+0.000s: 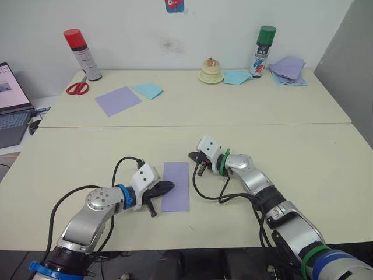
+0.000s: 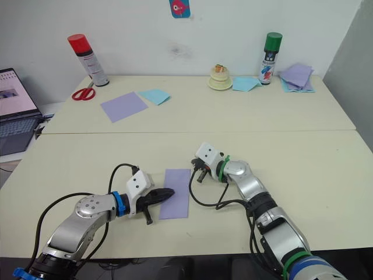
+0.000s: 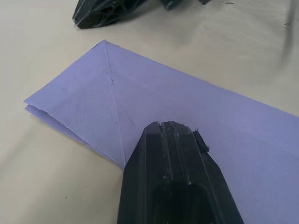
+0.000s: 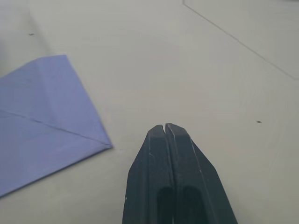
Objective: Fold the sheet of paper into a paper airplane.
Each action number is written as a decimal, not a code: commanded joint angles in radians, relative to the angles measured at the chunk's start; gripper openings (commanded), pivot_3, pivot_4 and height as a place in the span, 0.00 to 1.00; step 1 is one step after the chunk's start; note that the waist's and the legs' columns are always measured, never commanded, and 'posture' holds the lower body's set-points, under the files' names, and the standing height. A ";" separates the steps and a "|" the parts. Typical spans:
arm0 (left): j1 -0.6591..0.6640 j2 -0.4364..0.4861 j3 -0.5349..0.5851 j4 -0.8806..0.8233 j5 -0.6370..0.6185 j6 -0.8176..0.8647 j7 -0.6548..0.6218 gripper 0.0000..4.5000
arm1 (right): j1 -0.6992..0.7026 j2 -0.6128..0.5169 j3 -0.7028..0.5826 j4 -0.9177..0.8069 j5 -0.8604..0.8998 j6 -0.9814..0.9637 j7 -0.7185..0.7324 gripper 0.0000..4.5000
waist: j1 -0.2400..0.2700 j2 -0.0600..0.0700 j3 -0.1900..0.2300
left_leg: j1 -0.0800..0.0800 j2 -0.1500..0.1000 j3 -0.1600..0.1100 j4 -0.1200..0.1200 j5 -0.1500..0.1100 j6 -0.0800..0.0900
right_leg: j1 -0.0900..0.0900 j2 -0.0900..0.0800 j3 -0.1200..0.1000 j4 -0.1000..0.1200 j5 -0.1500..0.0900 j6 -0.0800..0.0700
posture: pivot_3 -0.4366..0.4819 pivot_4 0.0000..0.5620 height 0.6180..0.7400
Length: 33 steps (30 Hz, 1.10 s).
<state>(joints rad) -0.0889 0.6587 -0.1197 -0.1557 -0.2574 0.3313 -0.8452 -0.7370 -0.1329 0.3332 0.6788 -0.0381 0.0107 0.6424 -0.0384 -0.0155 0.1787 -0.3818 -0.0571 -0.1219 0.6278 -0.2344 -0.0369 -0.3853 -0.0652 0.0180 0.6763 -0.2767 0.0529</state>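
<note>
The sheet of paper (image 1: 176,186) lies flat on the near table, folded into a narrow lavender strip with diagonal creases at one end. My left gripper (image 1: 169,186) is shut, and its tip rests on top of the strip's left edge (image 3: 187,102). My right gripper (image 1: 193,156) is also shut and holds nothing. It hovers just off the strip's far right corner (image 4: 42,121), apart from the paper. The right gripper's dark fingers (image 3: 107,11) also show in the left wrist view, beyond the paper's creased end.
On the far table are a smooth lavender sheet (image 1: 118,100), a light blue sheet (image 1: 147,90), red scissors (image 1: 77,88), a red-capped can (image 1: 82,54), a cream round object (image 1: 211,71), a green-capped can (image 1: 263,51) and a stack of purple sheets (image 1: 288,70). A laptop (image 1: 11,105) stands at the left.
</note>
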 commanded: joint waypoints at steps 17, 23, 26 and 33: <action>0.026 0.010 -0.006 0.001 0.017 0.025 -0.019 0.00 | 0.182 -0.113 0.113 -0.342 0.044 0.111 0.376 0.00 | 0.004 0.001 0.000 | -0.001 0.000 0.000 -0.001 0.000 0.000 | 0.000 0.000 0.000 -0.002 0.000 0.000 | 0.48 0.27 1.00; 0.038 0.016 0.003 -0.016 0.007 0.039 -0.023 0.00 | 0.241 -0.158 0.182 -0.452 0.078 0.181 0.511 0.00 | 0.005 0.000 0.000 | -0.001 0.000 0.000 -0.001 0.000 0.000 | 0.000 0.000 0.000 -0.003 0.000 0.000 | 0.48 0.27 1.00; 0.047 0.023 0.010 -0.022 0.005 0.044 -0.028 0.00 | 0.273 -0.173 0.226 -0.523 0.090 0.242 0.572 0.00 | 0.004 0.000 0.000 | -0.001 0.000 -0.001 -0.002 0.000 0.000 | 0.000 0.000 0.000 -0.004 -0.001 0.000 | 0.48 0.27 1.00; 0.076 0.048 0.033 -0.045 -0.006 0.061 -0.037 0.00 | 0.289 -0.240 0.318 -0.613 0.096 0.334 0.697 0.00 | 0.004 0.000 -0.001 | -0.001 0.000 -0.001 -0.002 0.000 0.000 | 0.000 0.000 -0.001 -0.004 -0.001 0.000 | 0.48 0.27 1.00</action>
<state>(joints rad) -0.0381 0.6883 -0.0872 -0.2066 -0.2710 0.3656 -0.8778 -0.4732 -0.3427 0.5847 0.0591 0.0658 0.3064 1.2829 -0.0342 -0.0151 0.1778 -0.3825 -0.0567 -0.1228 0.6256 -0.2349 -0.0368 -0.3854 -0.0658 0.0170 0.6717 -0.2778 0.0526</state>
